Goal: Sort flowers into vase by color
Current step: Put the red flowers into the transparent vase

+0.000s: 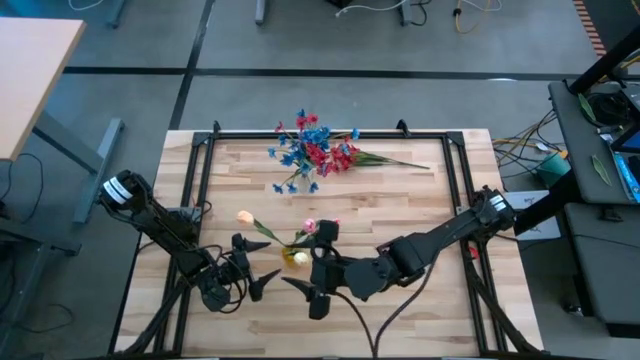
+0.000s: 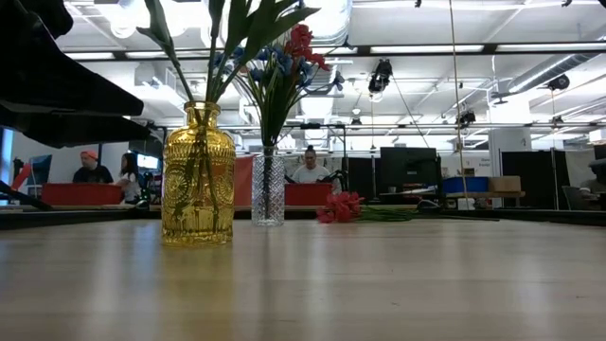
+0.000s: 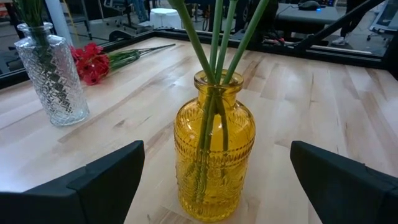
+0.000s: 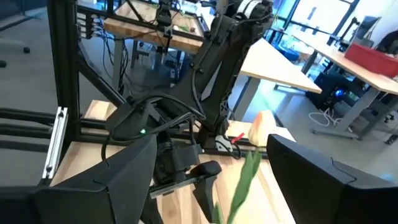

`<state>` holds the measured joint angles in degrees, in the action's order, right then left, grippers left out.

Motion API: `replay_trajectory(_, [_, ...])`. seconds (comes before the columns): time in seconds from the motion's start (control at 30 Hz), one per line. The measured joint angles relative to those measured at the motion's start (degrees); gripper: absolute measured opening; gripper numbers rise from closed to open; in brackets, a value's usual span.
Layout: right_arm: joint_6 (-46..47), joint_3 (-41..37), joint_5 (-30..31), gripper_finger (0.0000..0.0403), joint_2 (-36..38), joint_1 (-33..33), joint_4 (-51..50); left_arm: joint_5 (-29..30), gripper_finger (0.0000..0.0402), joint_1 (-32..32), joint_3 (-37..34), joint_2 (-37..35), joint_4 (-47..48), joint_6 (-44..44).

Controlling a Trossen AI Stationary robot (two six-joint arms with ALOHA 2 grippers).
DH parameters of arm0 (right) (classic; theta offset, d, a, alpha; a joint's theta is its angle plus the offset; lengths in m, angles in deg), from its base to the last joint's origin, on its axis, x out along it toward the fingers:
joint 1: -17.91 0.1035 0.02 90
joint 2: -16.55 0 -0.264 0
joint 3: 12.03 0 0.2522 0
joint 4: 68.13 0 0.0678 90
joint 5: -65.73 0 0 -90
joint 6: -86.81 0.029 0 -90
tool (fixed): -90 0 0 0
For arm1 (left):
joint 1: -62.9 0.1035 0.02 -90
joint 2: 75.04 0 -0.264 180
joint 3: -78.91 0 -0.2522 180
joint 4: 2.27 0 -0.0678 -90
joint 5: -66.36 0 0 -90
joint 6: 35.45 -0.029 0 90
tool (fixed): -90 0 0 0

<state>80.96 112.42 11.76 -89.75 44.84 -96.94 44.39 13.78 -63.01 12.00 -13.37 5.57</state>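
From above, both arms reach over the table's near edge, the left low and the right high: the left gripper [image 1: 243, 272] stands wide open and empty, and the right gripper [image 1: 318, 272], fingers spread, holds nothing, just beside the tulips [image 1: 300, 238] standing in the yellow vase [image 1: 296, 258]. A clear vase [image 1: 303, 166] of mixed red and blue flowers sits toward the far edge, with a red bunch [image 1: 345, 157] lying loose beside it. The low view shows the yellow vase [image 2: 197, 175] upright, the clear vase [image 2: 268, 186] behind it, and the red bunch [image 2: 341, 206] flat on the table. The left wrist view frames the yellow vase [image 3: 212, 149] between its spread fingers [image 3: 93, 183]. The right wrist view shows a cream tulip [image 4: 260, 129] between open fingers [image 4: 112, 180], untouched. A tulip looks just delivered; next, the right arm should lift clear and fetch the red bunch.
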Motion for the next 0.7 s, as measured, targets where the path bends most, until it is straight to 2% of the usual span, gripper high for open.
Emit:
replay_trajectory(0.07, [0.7, 2.6, 0.0, 0.0294, 0.0, 0.1, -3.8, -0.4, 0.0386, -0.1, 0.2, 0.0, 0.0, 0.4])
replay_trajectory(0.27, [1.7, 11.4, 0.3, 0.0290, 0.0, 0.0, -16.3, -8.9, 0.0386, -0.2, 1.5, -0.6, 0.0, 3.4])
replay_trajectory(0.43, [5.8, 21.2, 6.3, 0.0290, 0.1, -0.6, -31.6, -14.4, 0.0386, -0.2, 3.6, -1.8, 1.2, 4.1])
replay_trajectory(0.5, [8.7, 24.4, 8.5, 0.0287, 0.1, -1.5, -38.2, -17.0, 0.0386, -0.2, 4.7, -3.3, 4.5, 5.7])
replay_trajectory(0.57, [11.2, 23.6, 9.2, 0.0284, 1.9, -3.1, -41.3, -20.4, 0.0386, -0.2, 6.4, -5.2, 10.5, 9.4])
replay_trajectory(0.7, [18.6, 23.2, 8.6, 0.0279, 4.3, -7.1, -51.2, -28.5, 0.0386, -0.3, 11.0, -7.7, 26.7, 22.0])
